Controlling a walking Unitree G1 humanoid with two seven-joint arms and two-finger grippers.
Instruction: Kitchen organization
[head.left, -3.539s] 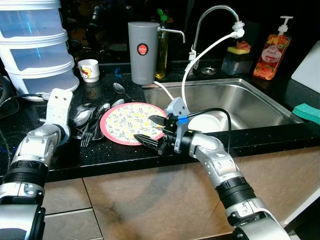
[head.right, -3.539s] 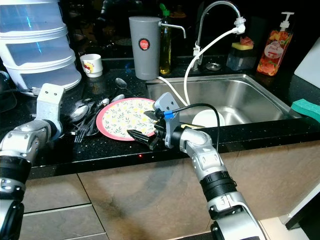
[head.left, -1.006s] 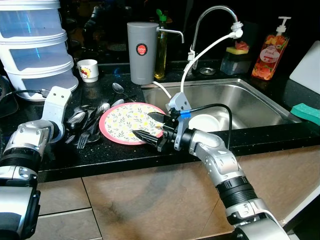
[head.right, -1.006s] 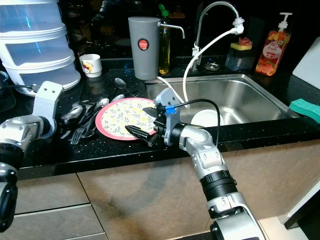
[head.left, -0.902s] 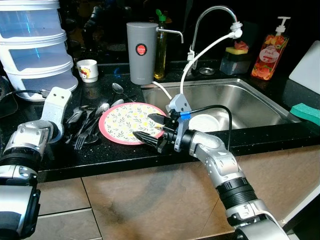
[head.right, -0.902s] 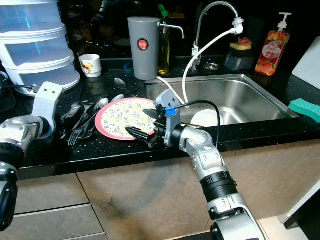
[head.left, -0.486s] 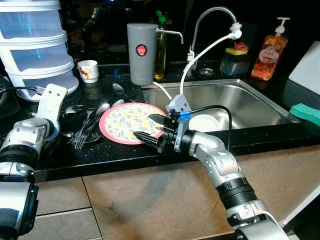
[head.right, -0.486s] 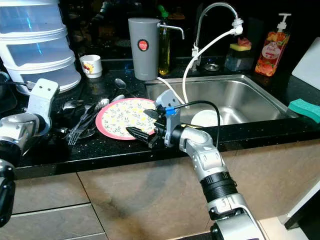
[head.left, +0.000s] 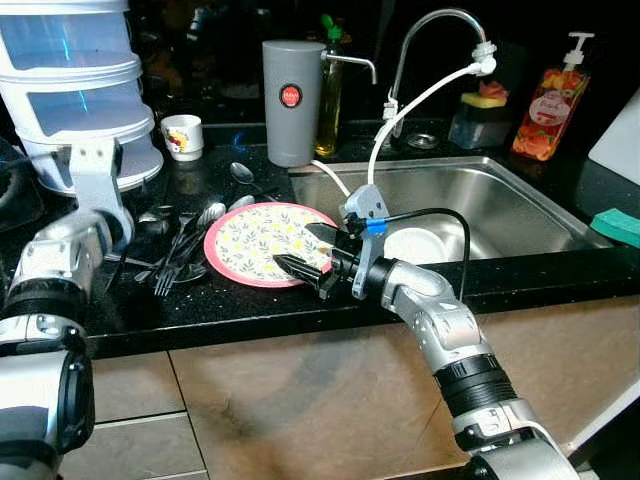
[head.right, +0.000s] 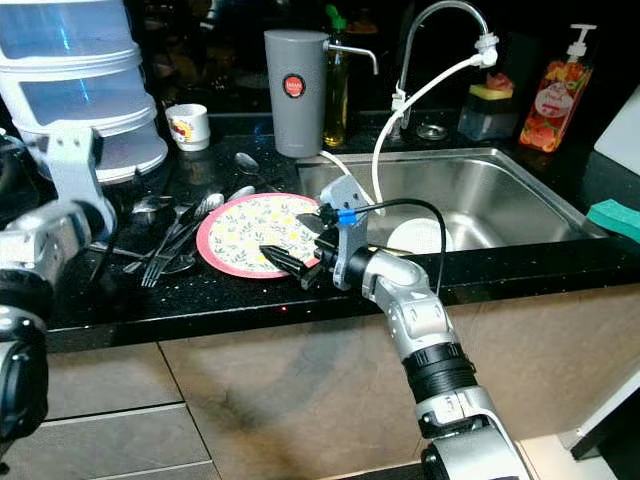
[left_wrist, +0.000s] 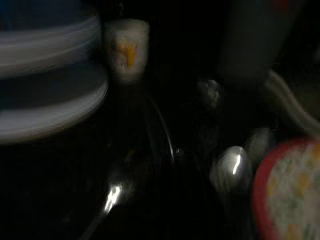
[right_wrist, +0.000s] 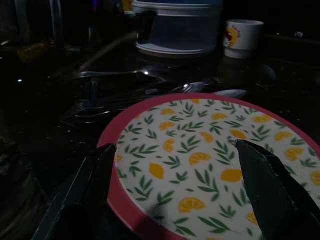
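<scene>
The right end effector (head.left: 308, 262) hovers with fingers spread wide over the near rim of the red-rimmed plate (head.left: 260, 240), gripping nothing. The left end effector's (head.left: 93, 160) fingers cannot be made out; it is raised beside the cutlery pile (head.left: 180, 240) on the bench (head.left: 200, 305).

1. My two head views look forward and down over the tabletop (head.left: 240, 310) and sink (head.left: 520, 215), sharing the whole scene.
2. My right wrist view sits close over the plate (right_wrist: 210, 155); the left is dark and blurred.

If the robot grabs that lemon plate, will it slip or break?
The lemon plate looks stiff and glossy, so the right gripper, open at its rim, might slip. It lies flat, so it probably won't roll. If ceramic, a drop could chip it.
</scene>
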